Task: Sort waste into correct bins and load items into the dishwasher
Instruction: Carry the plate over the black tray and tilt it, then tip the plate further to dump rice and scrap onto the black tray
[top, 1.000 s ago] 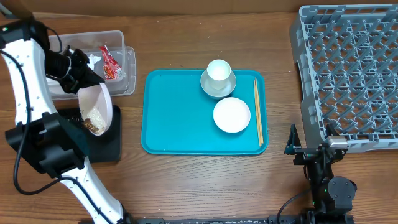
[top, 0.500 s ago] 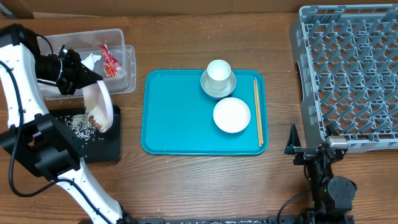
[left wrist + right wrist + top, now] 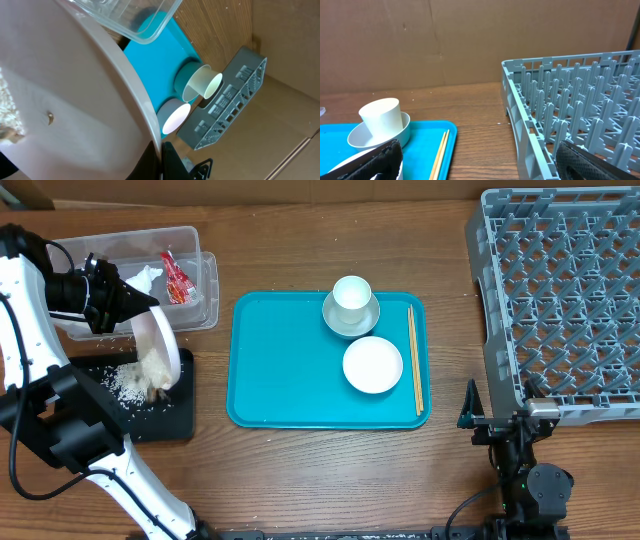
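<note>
Rice grains (image 3: 128, 383) lie scattered on the flat black tray (image 3: 168, 420) at the left of the counter (image 3: 300, 480), just under the lower rim of the white plate (image 3: 158, 350). The plate is tipped steeply on edge over that tray, and the left end effector (image 3: 128, 308) is pinched tight on its upper rim. A small brown bit sits at the plate's low edge; I cannot tell whether it touches the tray. Behind the plate the clear tub (image 3: 208, 290) holds a crumpled tissue (image 3: 148, 277) and a red wrapper (image 3: 175, 280). On the teal tray (image 3: 285, 370) the white cup (image 3: 351, 294) stands in the grey-green bowl (image 3: 335, 323), with the white bowl (image 3: 372, 365) just in front and the chopsticks (image 3: 413, 360) along the right edge. The right end effector (image 3: 500, 418) is spread wide, holding nothing, near the front corner of the grey dish rack (image 3: 560, 300).
</note>
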Available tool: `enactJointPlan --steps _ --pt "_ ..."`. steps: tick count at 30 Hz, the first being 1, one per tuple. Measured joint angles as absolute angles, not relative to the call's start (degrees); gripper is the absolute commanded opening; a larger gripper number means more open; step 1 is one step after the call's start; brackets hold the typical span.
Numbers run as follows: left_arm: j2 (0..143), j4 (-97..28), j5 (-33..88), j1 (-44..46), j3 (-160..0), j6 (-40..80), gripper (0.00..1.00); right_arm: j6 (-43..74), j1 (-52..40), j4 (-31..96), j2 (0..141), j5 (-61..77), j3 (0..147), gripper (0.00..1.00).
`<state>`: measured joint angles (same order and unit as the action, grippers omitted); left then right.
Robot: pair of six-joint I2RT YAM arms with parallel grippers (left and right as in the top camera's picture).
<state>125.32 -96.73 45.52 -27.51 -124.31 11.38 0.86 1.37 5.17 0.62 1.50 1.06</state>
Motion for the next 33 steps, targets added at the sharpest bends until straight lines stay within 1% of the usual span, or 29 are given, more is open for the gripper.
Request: enactJointPlan --steps 17,25,33 --pt "123.02 -96.68 46.11 -27.51 -124.16 13.15 0.04 0.82 1.37 5.19 0.62 1.45 1.06 1.0" --pt "122.85 -96.66 50.33 -27.51 -123.46 11.64 0.04 0.82 1.37 5.17 0.62 1.45 1.06 1.0" --pt "122.83 -96.66 55.11 -28.36 -116.64 8.56 0.04 0.82 1.37 5.19 0.62 1.45 1.06 1.0"
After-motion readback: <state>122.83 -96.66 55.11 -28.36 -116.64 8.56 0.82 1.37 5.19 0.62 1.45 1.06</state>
